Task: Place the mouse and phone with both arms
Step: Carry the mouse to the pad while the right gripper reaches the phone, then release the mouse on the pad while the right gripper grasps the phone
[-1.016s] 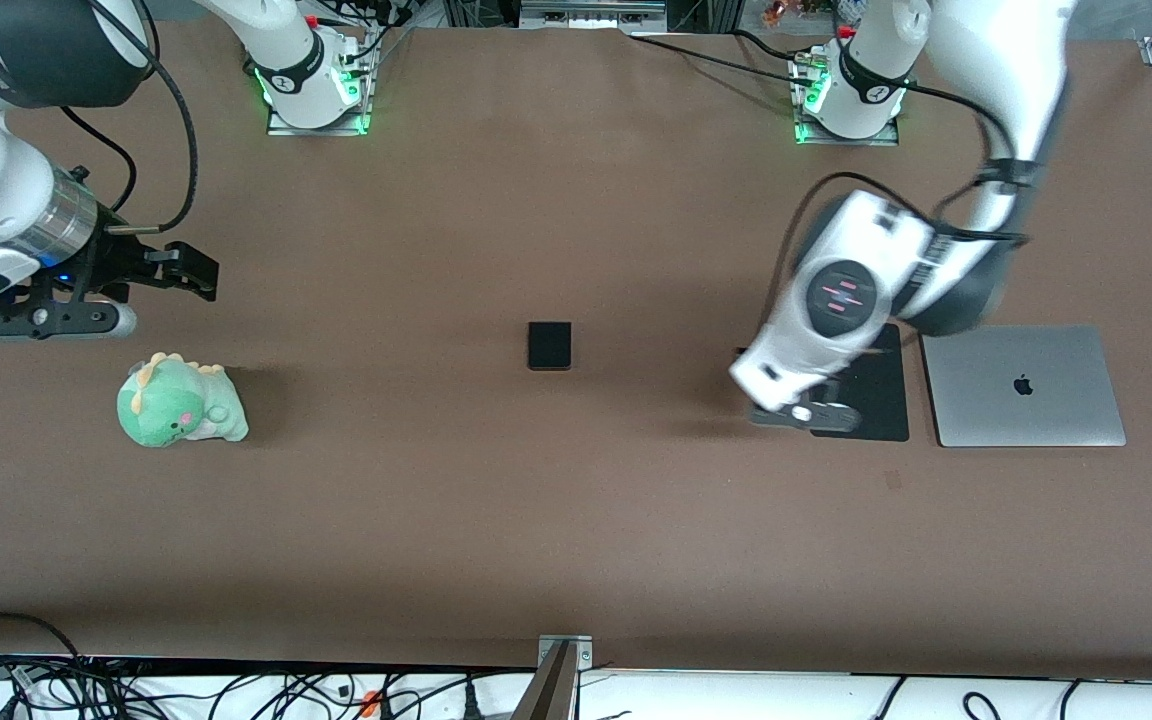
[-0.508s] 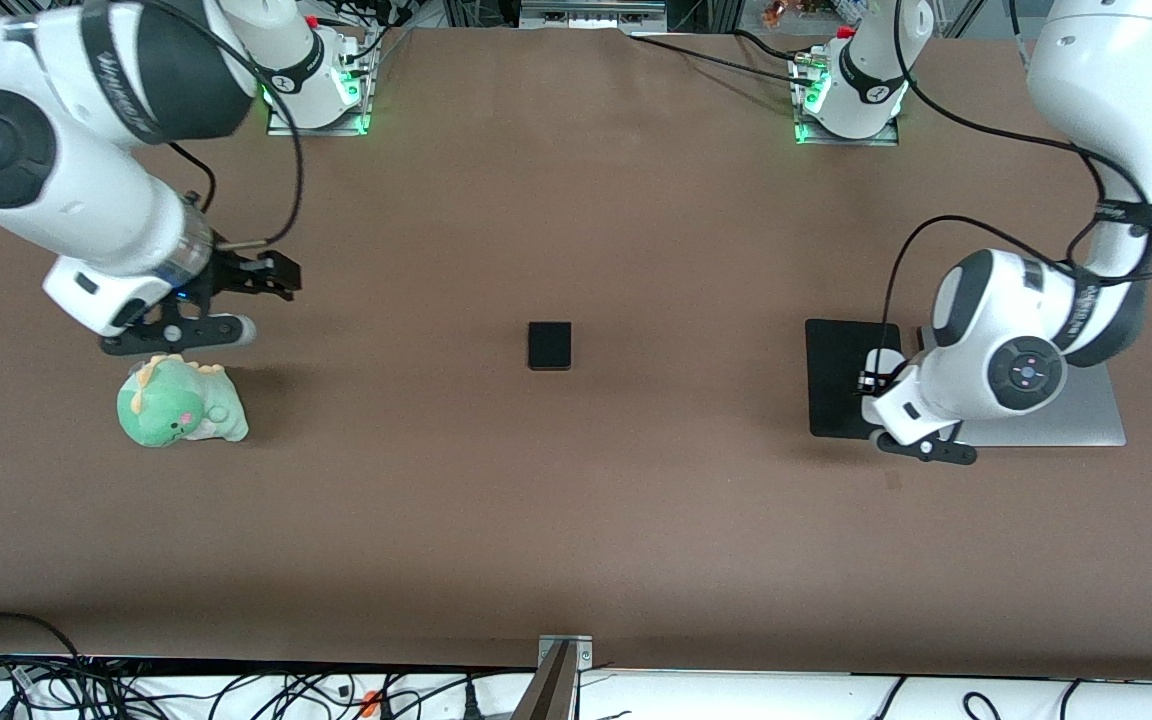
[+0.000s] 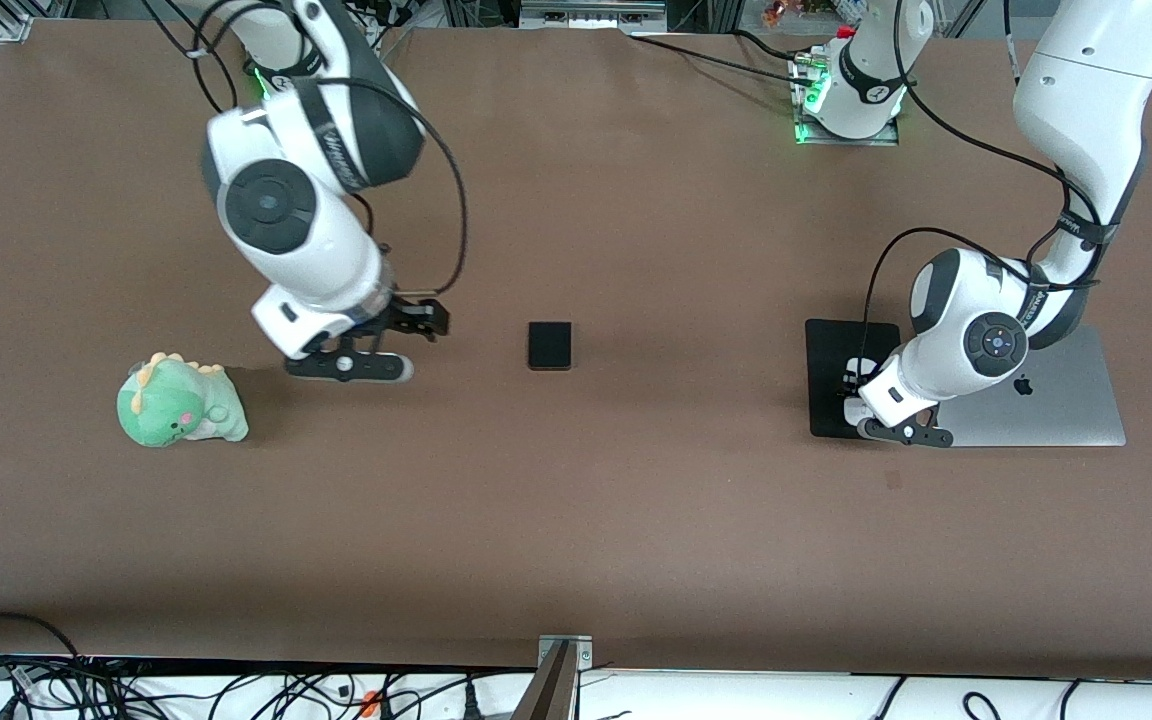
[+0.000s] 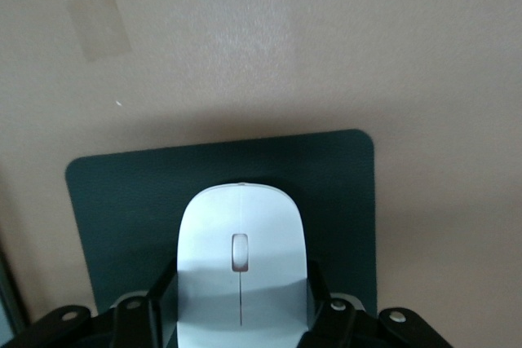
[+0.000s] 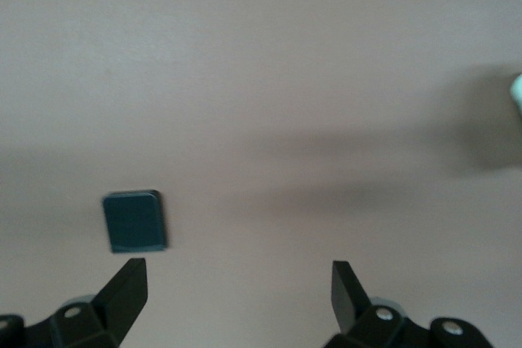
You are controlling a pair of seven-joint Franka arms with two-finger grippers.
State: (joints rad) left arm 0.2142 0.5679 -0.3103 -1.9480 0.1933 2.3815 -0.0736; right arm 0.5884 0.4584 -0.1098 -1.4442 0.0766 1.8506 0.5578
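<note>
Left end effector (image 4: 241, 315) pinches the mouse (image 4: 241, 262) over the mouse pad (image 3: 841, 375); right end effector (image 5: 236, 291), spread, must next reach the phone (image 3: 549, 345).

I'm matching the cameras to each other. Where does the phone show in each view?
Front view: phone mid-table, between both arms.
Left wrist view: not in it.
Right wrist view: phone just ahead of the open right gripper.
Shared landmark: brown table.

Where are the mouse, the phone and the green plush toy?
mouse (image 4: 241, 270), left wrist view, its top around the scroll wheel.
phone (image 3: 549, 346), front view, middle of its flat face.
green plush dinosaur (image 3: 176, 403), front view, its body.
</note>
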